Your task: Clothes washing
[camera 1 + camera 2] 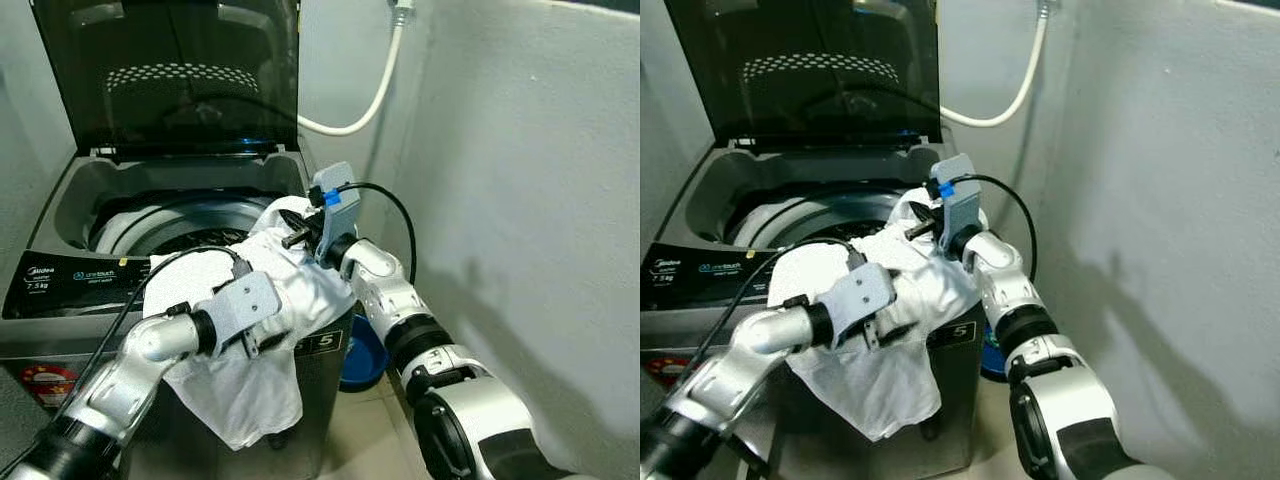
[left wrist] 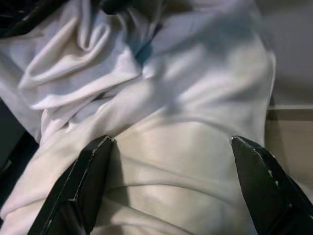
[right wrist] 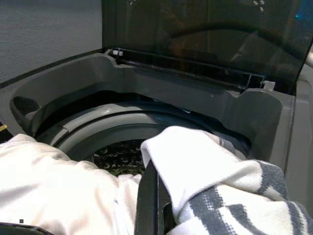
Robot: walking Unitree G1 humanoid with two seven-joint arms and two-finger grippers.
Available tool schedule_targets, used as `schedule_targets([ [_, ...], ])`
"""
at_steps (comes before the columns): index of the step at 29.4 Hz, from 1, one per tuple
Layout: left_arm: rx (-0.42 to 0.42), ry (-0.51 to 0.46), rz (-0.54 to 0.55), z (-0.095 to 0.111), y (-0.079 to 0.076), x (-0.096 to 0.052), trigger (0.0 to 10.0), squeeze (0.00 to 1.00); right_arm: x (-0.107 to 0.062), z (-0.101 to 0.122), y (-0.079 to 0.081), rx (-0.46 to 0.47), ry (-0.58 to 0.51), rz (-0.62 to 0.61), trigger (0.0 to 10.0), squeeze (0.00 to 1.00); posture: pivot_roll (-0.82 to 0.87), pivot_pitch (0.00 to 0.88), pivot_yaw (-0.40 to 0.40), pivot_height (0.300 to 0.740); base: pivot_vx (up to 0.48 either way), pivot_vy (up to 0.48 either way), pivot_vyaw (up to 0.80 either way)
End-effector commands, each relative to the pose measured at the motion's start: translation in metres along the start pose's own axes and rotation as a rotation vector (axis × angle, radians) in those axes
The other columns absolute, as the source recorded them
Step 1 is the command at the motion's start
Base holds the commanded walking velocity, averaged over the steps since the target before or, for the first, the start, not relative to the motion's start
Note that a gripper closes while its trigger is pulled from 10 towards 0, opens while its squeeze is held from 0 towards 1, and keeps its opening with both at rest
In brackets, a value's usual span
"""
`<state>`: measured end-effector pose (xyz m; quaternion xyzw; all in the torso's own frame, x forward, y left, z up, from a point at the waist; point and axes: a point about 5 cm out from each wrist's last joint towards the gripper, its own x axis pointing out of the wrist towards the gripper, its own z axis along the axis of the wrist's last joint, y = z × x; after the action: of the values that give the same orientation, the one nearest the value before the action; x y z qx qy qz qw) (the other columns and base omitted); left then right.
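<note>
White garment (image 1: 262, 330) draped over the washing machine (image 1: 80, 200) front rim, most of it hanging outside the drum (image 3: 117, 152). Left tool (image 2: 171, 196) spread wide against the cloth, gripping nothing. Right tool (image 3: 154, 196) pinching the upper edge (striped fabric beside it). Risk: hanging weight drags it to the floor if that pinch slips.

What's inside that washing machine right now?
The washing machine stands with its lid up. A dark patch of perforated drum shows inside. The white garment draped over the front rim covers the rest, so whether clothes lie within cannot be told.
</note>
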<state>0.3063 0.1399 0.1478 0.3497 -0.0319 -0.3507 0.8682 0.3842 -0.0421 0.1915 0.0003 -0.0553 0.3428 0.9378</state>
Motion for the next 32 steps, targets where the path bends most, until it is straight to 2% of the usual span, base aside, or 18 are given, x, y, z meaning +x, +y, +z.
schedule_targets([
  [1, 0.011, 0.089, 0.03, -0.016, -0.003, -0.002, 10.0, 0.0, -0.001, -0.003, 0.001, 0.014, 0.004, -0.003, 10.0, 0.0, -0.01, 0.0, -0.047, 0.74, 0.0, 0.0, 0.0],
  [7, 0.034, 0.107, 0.048, -0.019, -0.006, -0.004, 10.0, 0.0, -0.002, -0.003, 0.0, 0.016, 0.005, -0.006, 10.0, 0.0, -0.01, 0.0, -0.047, 0.74, 0.0, 0.0, 0.0],
  [8, 0.034, 0.118, 0.038, -0.021, -0.009, -0.005, 0.0, 0.0, -0.002, -0.003, 0.0, 0.015, 0.006, -0.007, 10.0, 0.0, -0.01, 0.0, -0.047, 0.74, 0.0, 0.0, 0.0],
  [15, 0.05, 0.137, 0.026, -0.025, -0.013, -0.008, 0.0, 0.0, -0.001, -0.003, 0.001, 0.014, 0.007, -0.005, 10.0, 0.0, -0.01, 0.0, -0.052, 0.74, 0.0, 0.0, 0.0],
  [19, 0.086, 0.128, 0.093, -0.025, 0.0, -0.008, 0.0, 0.0, -0.001, -0.003, 0.002, 0.011, 0.012, -0.002, 10.0, 0.0, 0.0, 0.0, -0.055, 0.74, 0.0, 0.0, 0.0],
  [20, 0.085, 0.115, 0.134, -0.021, 0.008, -0.008, 0.0, 0.0, -0.001, -0.003, 0.002, 0.011, 0.013, -0.001, 10.0, 0.0, -0.01, 0.0, -0.057, 0.74, 0.0, 0.0, 0.0],
  [21, 0.085, 0.115, 0.134, -0.021, 0.008, -0.008, 0.0, 0.0, -0.001, -0.003, 0.002, 0.011, 0.013, -0.001, 10.0, 0.0, -0.01, 0.0, -0.057, 0.74, 0.0, 0.0, 0.0],
  [23, 0.073, 0.073, 0.221, -0.012, 0.025, -0.009, 0.0, 0.0, -0.001, -0.003, 0.002, 0.009, 0.014, -0.001, 10.0, 0.0, -0.01, 0.0, -0.056, 0.74, 0.0, 0.0, 0.0],
  [25, 0.071, 0.067, 0.231, -0.011, 0.027, -0.009, 0.0, 0.0, -0.001, -0.003, 0.002, 0.009, 0.014, -0.001, 10.0, 0.0, -0.01, 0.0, -0.056, 0.74, 0.0, 0.0, 0.0],
  [27, 0.013, -0.032, 0.348, 0.006, 0.05, -0.012, 0.0, 0.0, -0.001, -0.003, 0.001, 0.007, 0.013, -0.002, 10.0, 0.0, -0.01, 0.0, -0.057, 0.74, 0.0, 0.0, 0.0],
  [28, 0.013, -0.032, 0.348, 0.006, 0.05, -0.012, 0.0, 0.0, -0.001, -0.003, 0.001, 0.007, 0.013, -0.002, 10.0, 0.0, -0.01, 0.0, -0.057, 0.74, 0.0, 0.0, 0.0],
  [30, -0.028, -0.111, 0.428, 0.02, 0.066, -0.017, 0.0, 0.0, -0.001, -0.003, 0.001, 0.007, 0.014, -0.003, 10.0, 0.0, -0.01, 0.0, -0.057, 0.74, 0.0, 0.0, 0.0],
  [32, -0.06, -0.218, 0.548, 0.039, 0.092, -0.028, 0.0, 0.0, -0.002, -0.003, 0.0, 0.011, 0.015, -0.006, 10.0, 0.0, -0.01, 0.0, -0.057, 0.74, 0.0, 0.0, 0.0],
])
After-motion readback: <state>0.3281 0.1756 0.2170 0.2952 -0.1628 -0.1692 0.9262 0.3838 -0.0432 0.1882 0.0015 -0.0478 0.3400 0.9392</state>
